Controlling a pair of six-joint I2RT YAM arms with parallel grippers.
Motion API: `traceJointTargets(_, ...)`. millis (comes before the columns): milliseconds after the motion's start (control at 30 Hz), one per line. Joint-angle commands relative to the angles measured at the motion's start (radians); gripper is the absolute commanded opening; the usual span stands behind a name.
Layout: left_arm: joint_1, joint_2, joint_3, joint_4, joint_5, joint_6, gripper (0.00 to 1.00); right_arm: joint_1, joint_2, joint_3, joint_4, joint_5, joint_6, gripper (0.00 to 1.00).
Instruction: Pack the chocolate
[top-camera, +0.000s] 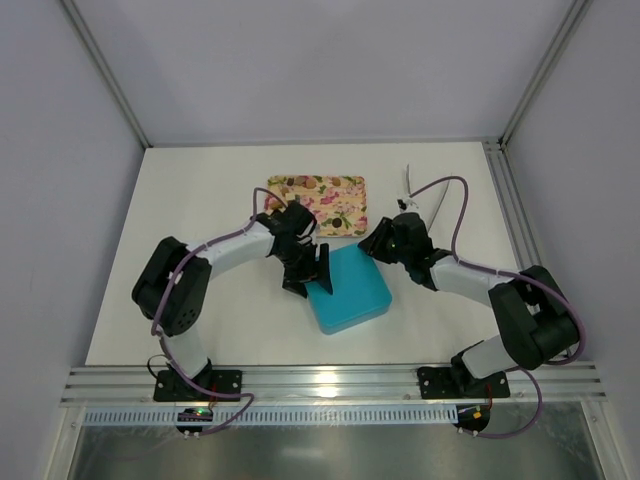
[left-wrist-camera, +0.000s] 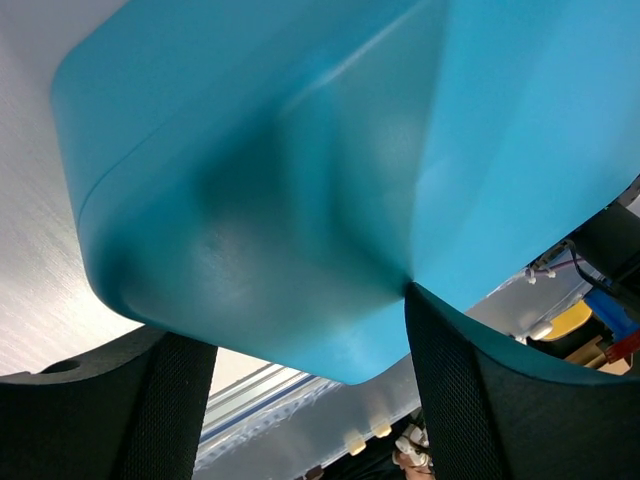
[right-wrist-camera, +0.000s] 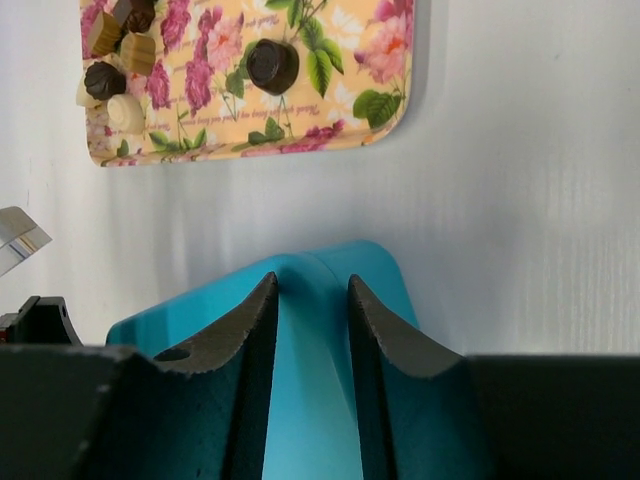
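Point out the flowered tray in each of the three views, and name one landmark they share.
Top external: flowered tray at centre, just beyond the teal box.
Left wrist: not in view; the teal box fills the picture.
Right wrist: along the top edge, chocolates on it.
Shared landmark: the teal box, in all three.

I see the chocolate (right-wrist-camera: 118, 62) clustered at one corner of the flowered tray (right-wrist-camera: 340, 125), brown, dark and cream; one dark round piece (right-wrist-camera: 272, 65) sits apart.

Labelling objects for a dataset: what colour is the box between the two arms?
Plain teal-blue; the box shows best in the top external view.
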Motion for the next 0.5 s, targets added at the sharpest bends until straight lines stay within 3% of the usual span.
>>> traceJointTargets(0, -0.022, 0.037, -0.073, 0.008, -0.199, 0.051, 0.69, 0.03, 0.036, -0.09, -0.376, 0.022, -0.054, 0.34)
traceJointTargets(133, -0.018, -0.014, -0.108, 0.035, -0.251, -0.001, 0.68, 0.03, 0.026, -0.067, -0.419, 0.022, -0.082, 0.4)
traceJointTargets(333, 0.036, -0.16, -0.229, 0.126, -0.32, -0.098, 0.79, 0.03, 0.039, -0.038, -0.436, -0.003, -0.103, 0.42)
traceJointTargets(467, 0.063, -0.206, -0.249, 0.167, -0.325, -0.122, 0.8, 0.03, 0.056, -0.013, -0.453, -0.019, -0.119, 0.42)
